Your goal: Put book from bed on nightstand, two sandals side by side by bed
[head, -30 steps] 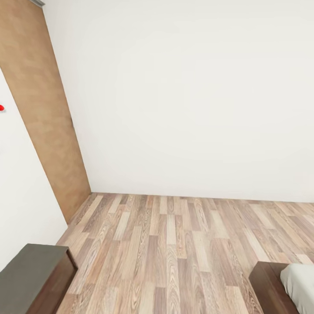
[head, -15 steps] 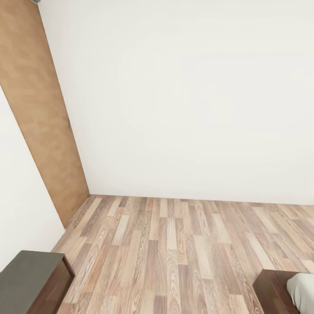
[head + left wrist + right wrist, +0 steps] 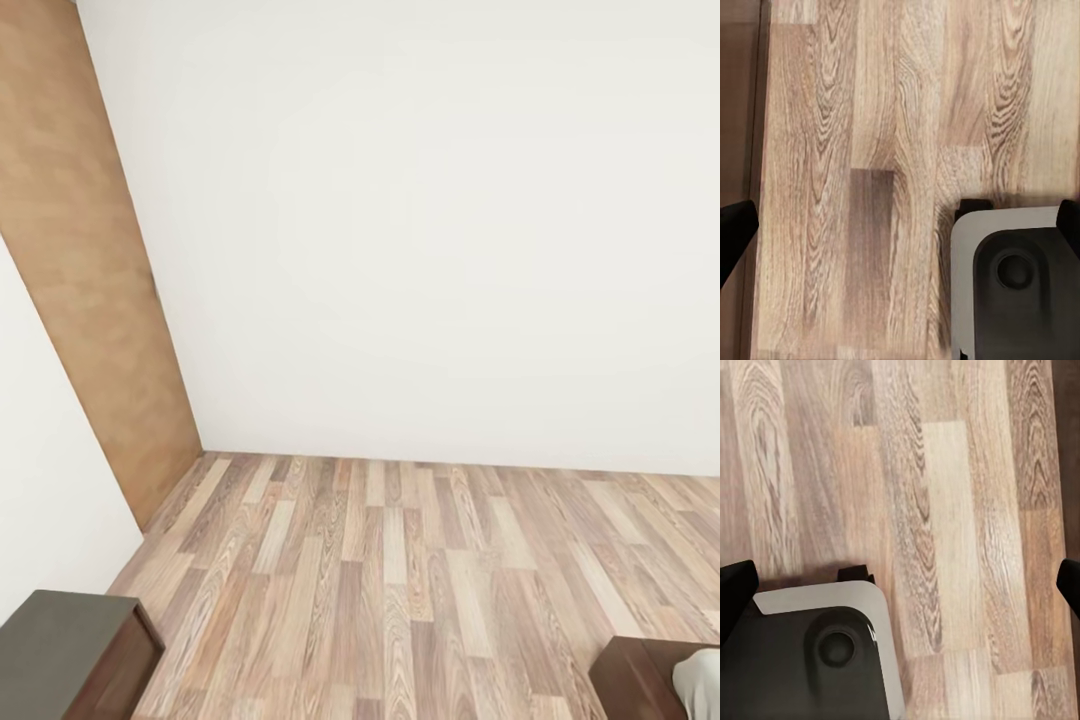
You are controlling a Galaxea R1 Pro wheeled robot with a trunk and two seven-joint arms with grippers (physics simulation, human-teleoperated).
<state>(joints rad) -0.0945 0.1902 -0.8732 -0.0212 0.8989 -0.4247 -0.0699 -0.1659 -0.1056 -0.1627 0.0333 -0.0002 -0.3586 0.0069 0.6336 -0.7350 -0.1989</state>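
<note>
You're in the bedroom facing a bare white wall [image 3: 430, 230]. Wood-plank floor [image 3: 400, 570] ahead, a brown door panel [image 3: 80, 270] at far left.

Progress: as far as I can judge, nothing is done. Book still needs to go to a nightstand, both sandals still need pairing beside the bed. Book, sandals and nightstand aren't located from here, so you need to turn toward the bed first.

Bed [image 3: 650, 675]: just its near-right corner, dark frame with a bit of pale mattress [image 3: 700, 672]. That's your heading.

Near left: one dark wooden console [image 3: 70, 655] with a greyish top. Not the nightstand, skip it.

Count: one bed corner, one console, one door panel.

Hands: left hand [image 3: 900, 225] hangs over the floor, dark fingertips far apart at the frame edges, spread wide, carrying nothing. Right hand [image 3: 900, 585] the same, wide and empty. Both wrist views catch the grey-and-black robot base [image 3: 1020, 285].
</note>
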